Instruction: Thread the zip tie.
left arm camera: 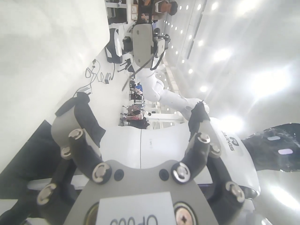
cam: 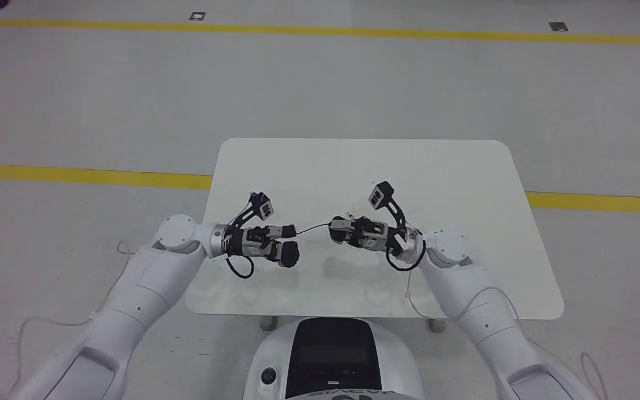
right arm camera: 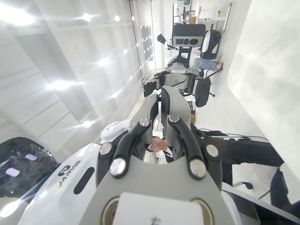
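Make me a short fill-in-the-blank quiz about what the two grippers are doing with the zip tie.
1. The right gripper is ___ on the zip tie.
2. The left gripper is ___ and holds nothing.
3. The zip tie's free end points toward the ___ gripper.

Missing words: shut; open; left.

Our left arm [cam: 150,280] and right arm [cam: 470,285] face each other above the white bench [cam: 450,180]. A thin dark zip tie [cam: 316,227] runs from our right jaws to just beside our left jaws.
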